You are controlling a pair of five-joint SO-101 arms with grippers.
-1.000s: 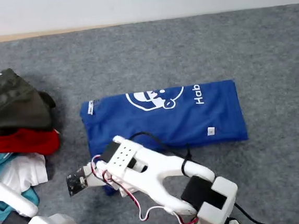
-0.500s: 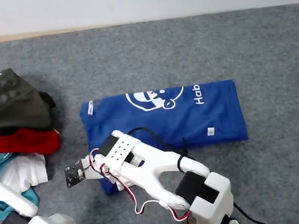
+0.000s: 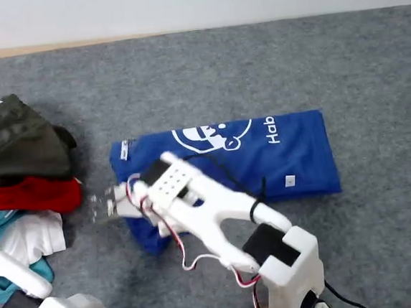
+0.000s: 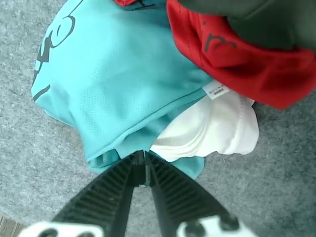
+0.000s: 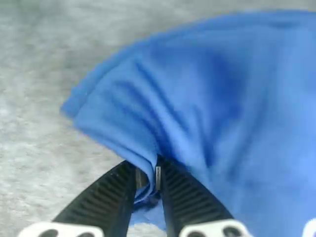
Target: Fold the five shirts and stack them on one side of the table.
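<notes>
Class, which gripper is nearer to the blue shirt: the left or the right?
Right. The right gripper is shut on the blue shirt's bunched edge. The left gripper is apart from it, at the edge of the teal shirt.

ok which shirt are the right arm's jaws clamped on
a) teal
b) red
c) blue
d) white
c, the right wrist view shows the right arm's jaws closed on a bunched fold at the edge of the blue shirt.
</notes>
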